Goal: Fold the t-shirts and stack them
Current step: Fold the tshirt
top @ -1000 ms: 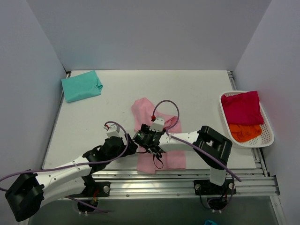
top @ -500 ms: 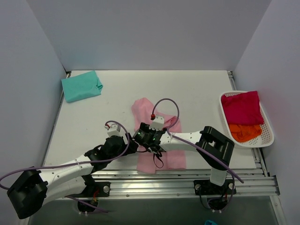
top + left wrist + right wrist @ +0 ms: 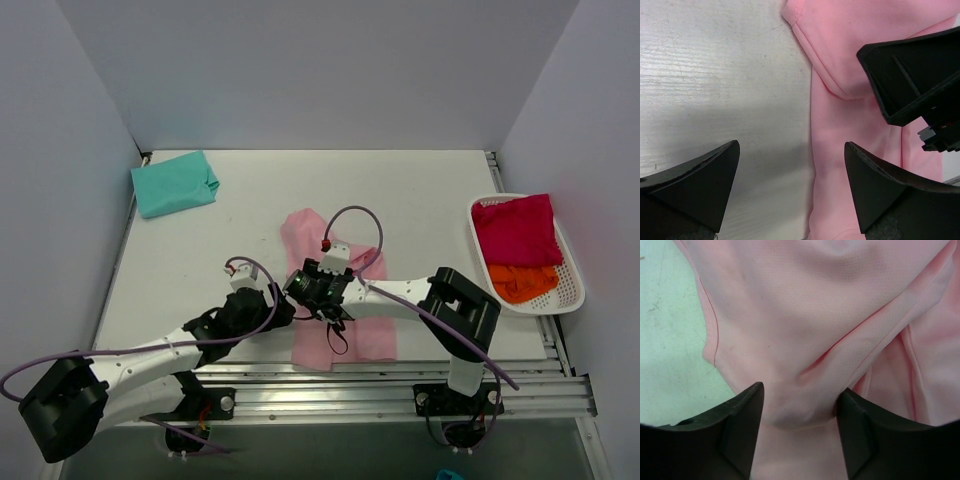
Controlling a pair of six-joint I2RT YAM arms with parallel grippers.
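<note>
One teal shirt (image 3: 174, 183) lies folded at the worktop's (image 3: 400, 190) far left, the pink shirt (image 3: 370, 340) lies half folded near the front, a fold pinched in the right fingers (image 3: 740, 425), the left fingers (image 3: 705, 185) wide open and empty, and the red shirt (image 3: 515, 228) and orange shirt (image 3: 520, 282) wait in the basket (image 3: 572, 292)

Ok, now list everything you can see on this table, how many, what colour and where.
pink t-shirt: one, light pink, crumpled, near middle of the table
teal t-shirt: one, teal, folded, far left corner
red t-shirt: one, crimson, basket's far half
orange t-shirt: one, orange, basket's near half
basket: one, white mesh, right edge
table: one, white
left fingers: two, black, apart, over the pink shirt's left edge
right fingers: two, black, pink cloth bunched between them; grip unclear
</note>
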